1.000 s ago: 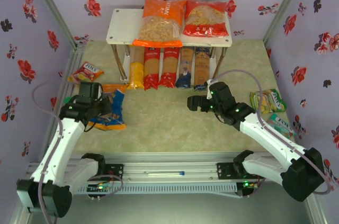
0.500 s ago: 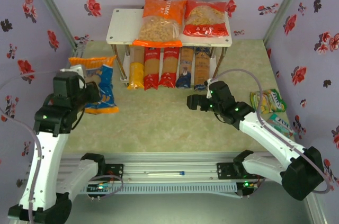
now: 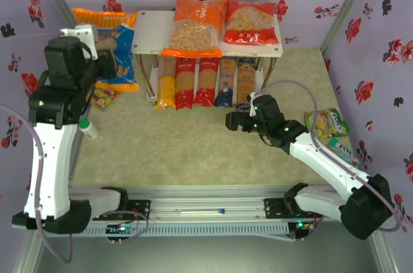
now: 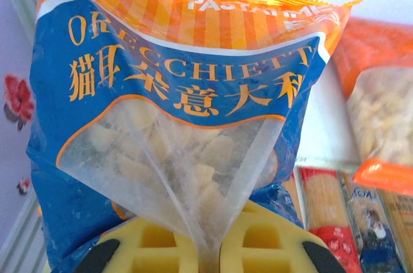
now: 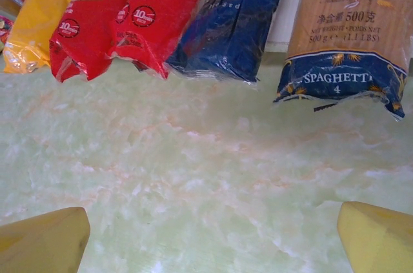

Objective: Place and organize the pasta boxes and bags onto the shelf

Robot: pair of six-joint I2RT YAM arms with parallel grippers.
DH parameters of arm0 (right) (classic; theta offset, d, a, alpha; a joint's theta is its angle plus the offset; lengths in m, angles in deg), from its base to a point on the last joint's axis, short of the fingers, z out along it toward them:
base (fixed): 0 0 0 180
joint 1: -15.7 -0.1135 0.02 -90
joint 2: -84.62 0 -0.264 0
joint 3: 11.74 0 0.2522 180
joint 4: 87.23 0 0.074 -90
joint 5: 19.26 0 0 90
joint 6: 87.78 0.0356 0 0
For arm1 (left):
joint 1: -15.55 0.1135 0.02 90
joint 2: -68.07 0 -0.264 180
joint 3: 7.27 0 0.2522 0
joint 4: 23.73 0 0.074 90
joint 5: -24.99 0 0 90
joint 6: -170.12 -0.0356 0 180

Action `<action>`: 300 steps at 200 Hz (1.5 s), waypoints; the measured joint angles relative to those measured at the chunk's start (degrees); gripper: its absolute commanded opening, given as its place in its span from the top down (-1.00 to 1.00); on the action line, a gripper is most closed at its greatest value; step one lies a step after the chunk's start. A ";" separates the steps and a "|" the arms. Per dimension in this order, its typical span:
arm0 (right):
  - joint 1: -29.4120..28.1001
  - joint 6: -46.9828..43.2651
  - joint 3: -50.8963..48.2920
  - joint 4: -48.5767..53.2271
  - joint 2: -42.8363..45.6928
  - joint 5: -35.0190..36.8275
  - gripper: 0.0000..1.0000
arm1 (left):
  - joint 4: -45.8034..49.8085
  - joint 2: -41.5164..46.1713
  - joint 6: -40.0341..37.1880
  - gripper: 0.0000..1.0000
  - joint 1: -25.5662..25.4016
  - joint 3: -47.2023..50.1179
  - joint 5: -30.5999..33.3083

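**Top external.** The left gripper (image 3: 100, 46) is clamped on a blue-and-orange crinkly pasta bag (image 3: 124, 63), held high at the left end of the white two-tier shelf (image 3: 151, 28). The bag's right edge overlaps the top board's left edge here. Whether the two touch cannot be judged from above. On the top board an orange pasta bag (image 3: 193, 28) and a red pasta bag (image 3: 250, 22) lie side by side. Under the board five long packs lie in a row: a yellow spaghetti pack (image 3: 166, 86), two red spaghetti packs (image 3: 185, 82), a dark blue spaghetti pack, and a tan spaghetti pack. The right gripper (image 3: 233, 121) hovers over the pale green marbled table (image 3: 181, 150) in front of the dark blue and tan packs, jaws spread wide and empty.

**Left wrist.** This view adds detail. The bag (image 4: 181, 111) has an orange striped top, a blue band of orange lettering, and a clear window showing pale short pasta. Its lower fold is pinched between the yellow finger pads (image 4: 161, 250).

**Right wrist.** The pack ends are seen close up. The rightmost tan pack (image 5: 348, 47) reads "SPAGHETTI". The yellow fingertips (image 5: 45, 241) sit far apart with bare table between them.
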 measured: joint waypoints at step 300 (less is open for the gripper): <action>0.00 -0.07 0.66 0.94 0.74 -0.13 -0.99 | -14.12 -34.69 -5.29 1.00 -13.42 -23.87 13.03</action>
